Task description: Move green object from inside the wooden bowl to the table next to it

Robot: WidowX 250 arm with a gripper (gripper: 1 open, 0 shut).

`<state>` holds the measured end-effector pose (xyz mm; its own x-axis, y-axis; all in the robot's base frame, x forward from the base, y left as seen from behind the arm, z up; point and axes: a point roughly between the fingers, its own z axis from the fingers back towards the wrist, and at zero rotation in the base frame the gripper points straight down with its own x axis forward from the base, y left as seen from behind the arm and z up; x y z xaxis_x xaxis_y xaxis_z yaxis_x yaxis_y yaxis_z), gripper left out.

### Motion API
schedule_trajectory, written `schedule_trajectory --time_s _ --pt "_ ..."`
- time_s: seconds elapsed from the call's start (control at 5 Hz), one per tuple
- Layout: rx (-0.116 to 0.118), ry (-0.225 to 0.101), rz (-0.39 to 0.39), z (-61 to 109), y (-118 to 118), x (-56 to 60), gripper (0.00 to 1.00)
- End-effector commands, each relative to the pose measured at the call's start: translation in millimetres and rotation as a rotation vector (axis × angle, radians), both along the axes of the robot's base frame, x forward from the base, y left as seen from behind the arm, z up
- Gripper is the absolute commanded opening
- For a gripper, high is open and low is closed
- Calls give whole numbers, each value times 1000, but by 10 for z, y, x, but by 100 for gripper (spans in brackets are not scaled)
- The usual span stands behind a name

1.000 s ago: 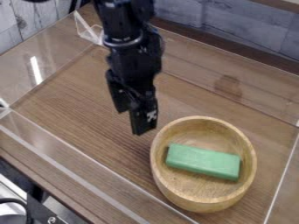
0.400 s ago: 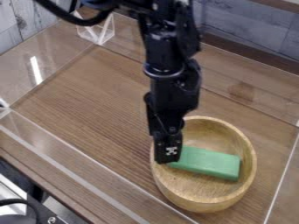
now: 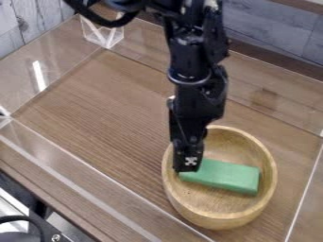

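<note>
A bright green object (image 3: 233, 177), flat and rectangular, lies inside the wooden bowl (image 3: 252, 210) at the lower right of the table (image 3: 89, 104). My black gripper (image 3: 190, 159) points straight down over the bowl's left part, its fingertips close to the block's left end. The jaws look open, though the near finger hides the gap. I cannot tell whether the fingers touch the block. Nothing is held.
Clear acrylic walls (image 3: 51, 151) ring the tabletop, with the front wall just left of the bowl. Bare wood-grain surface stretches to the left and behind the bowl. A white bracket (image 3: 104, 36) sits at the back edge.
The gripper travelled right from beside the bowl to above it, sank toward the green block's left end and rolled about its vertical line. The block and bowl stayed still.
</note>
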<state>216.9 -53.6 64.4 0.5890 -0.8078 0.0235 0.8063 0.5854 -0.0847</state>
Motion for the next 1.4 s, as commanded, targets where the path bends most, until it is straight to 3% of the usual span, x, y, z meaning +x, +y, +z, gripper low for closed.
schedule_trajectory --time_s 0.0,0.2,0.4,0.6,0.8,1.2 --pt "-2 -15 -27 -63 -139 -90 100" --pt "20 -10 -6 -259 -237 -114 100" --pt "32 -38 12 -351 -305 -118 100" --pt "36 -48 -36 -283 -312 -111 100" --pt "38 -58 -52 -154 -321 -95 0" --pt "50 -89 12 -220 -325 -66 0"
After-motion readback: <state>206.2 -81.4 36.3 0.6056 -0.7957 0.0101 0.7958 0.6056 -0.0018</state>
